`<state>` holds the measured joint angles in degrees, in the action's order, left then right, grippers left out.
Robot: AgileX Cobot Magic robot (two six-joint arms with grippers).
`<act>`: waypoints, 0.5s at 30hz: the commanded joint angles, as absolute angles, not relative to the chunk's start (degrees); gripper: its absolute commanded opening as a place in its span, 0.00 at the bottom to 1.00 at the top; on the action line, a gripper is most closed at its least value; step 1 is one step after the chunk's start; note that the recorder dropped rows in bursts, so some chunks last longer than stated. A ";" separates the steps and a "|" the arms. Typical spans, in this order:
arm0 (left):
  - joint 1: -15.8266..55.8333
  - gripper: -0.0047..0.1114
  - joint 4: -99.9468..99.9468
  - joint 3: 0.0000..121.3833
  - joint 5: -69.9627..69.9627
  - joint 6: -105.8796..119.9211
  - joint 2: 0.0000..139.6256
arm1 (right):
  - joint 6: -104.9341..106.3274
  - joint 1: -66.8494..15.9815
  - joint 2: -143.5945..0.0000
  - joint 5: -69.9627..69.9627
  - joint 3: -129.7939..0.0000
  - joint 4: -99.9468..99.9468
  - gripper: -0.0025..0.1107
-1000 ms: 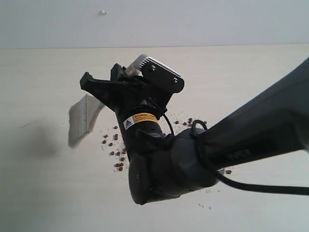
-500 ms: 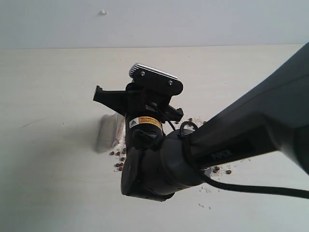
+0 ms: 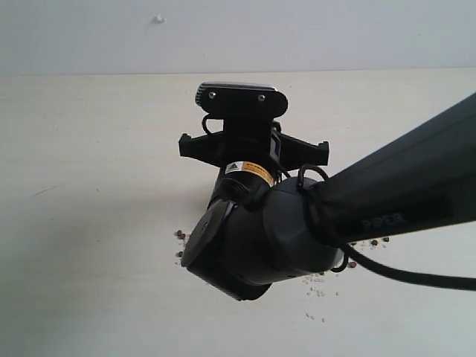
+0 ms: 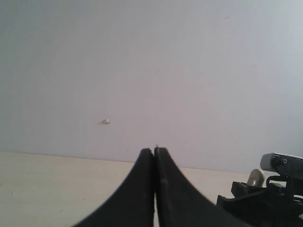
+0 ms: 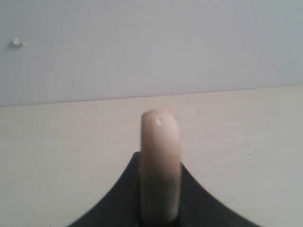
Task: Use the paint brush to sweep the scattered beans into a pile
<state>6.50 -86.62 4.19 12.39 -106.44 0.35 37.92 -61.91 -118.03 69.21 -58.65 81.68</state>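
Two grippers: the left gripper (image 4: 154, 155) is pressed shut on nothing, its tips meeting; the right gripper (image 5: 160, 163) is clamped on the paint brush (image 5: 160, 137).
Right arm: its dark, bulky wrist (image 3: 260, 245) fills the exterior foreground on the near side of the right gripper. A black cable (image 3: 401, 277) loops round it, and a yellow label (image 3: 245, 169) sits just behind the gripper body.
Beans: a few brown beans (image 3: 181, 236) lie on the table (image 3: 82, 193) at one edge of the wrist, nearer than the right gripper. A few more lie on the other side under the forearm.
Crumbs: whitish crumbs (image 3: 316, 280) are scattered just beside the wrist, on its near side. Whatever lies directly under the arm is hidden.
Brush: the cream handle stands upright between the right jaws, its rounded end reaching past the fingertips. Ferrule and bristles are out of sight behind the arm.
Left gripper's outlook: the right gripper's body sits off to one side ahead of it, with the handle's holed end showing above.
Beyond: pale bare tabletop runs on past both grippers.
Farthest: a grey-white wall (image 3: 335, 37) with one small white speck (image 3: 158, 18).
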 commanded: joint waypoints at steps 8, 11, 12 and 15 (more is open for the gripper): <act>6.45 0.04 -86.86 3.90 12.26 -106.65 0.00 | 34.08 -61.96 -115.51 68.01 -58.22 77.46 0.02; 6.45 0.04 -86.86 3.90 12.26 -106.65 0.00 | 34.09 -61.96 -113.58 68.01 -58.22 75.64 0.02; 6.45 0.04 -86.86 3.90 12.26 -106.65 0.00 | 34.09 -61.96 -112.84 68.13 -58.22 75.19 0.02; 6.45 0.04 -86.86 3.90 12.26 -106.65 0.00 | 33.04 -61.96 -110.70 68.22 -58.22 74.18 0.02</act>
